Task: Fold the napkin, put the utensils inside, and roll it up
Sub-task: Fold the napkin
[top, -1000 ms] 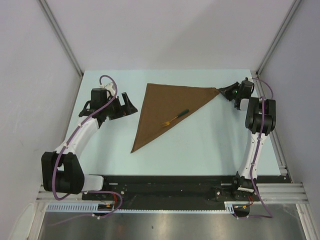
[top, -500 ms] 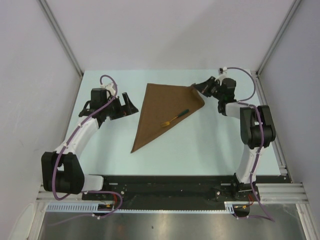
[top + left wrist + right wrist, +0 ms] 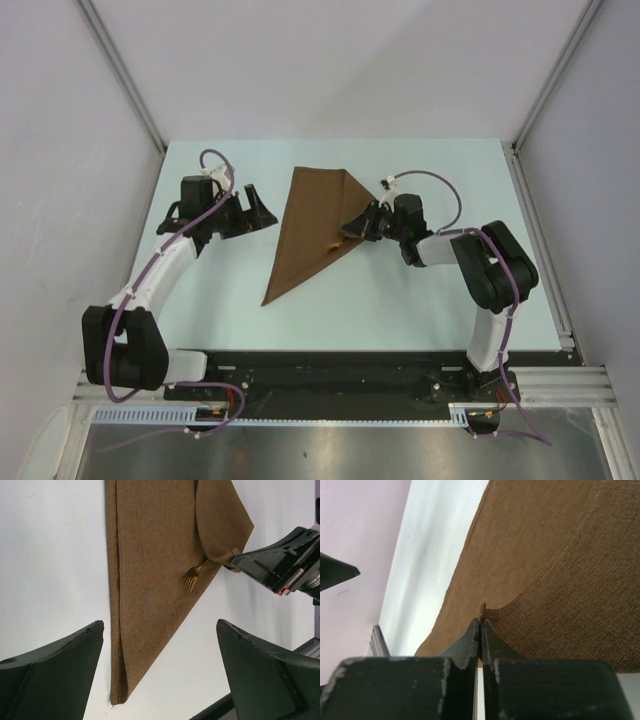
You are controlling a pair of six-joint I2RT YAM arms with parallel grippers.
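The brown napkin [image 3: 308, 222] lies folded as a triangle in the middle of the table, also in the left wrist view [image 3: 150, 570]. My right gripper [image 3: 352, 226] is shut on the napkin's right corner [image 3: 482, 611] and holds it folded over the cloth. Only the fork's gold tines [image 3: 191, 580] stick out from under that flap, also in the top view [image 3: 330, 243]; its dark handle is hidden. My left gripper [image 3: 258, 213] is open and empty, just left of the napkin's left edge.
Grey walls with metal frame posts [image 3: 120, 75] close in the pale table [image 3: 400, 300] on three sides. The black base rail [image 3: 330, 375] runs along the near edge. The right gripper body [image 3: 280, 562] shows in the left wrist view.
My right gripper has dragged the napkin's right corner leftward over the fork, covering its handle. The left arm has not moved.
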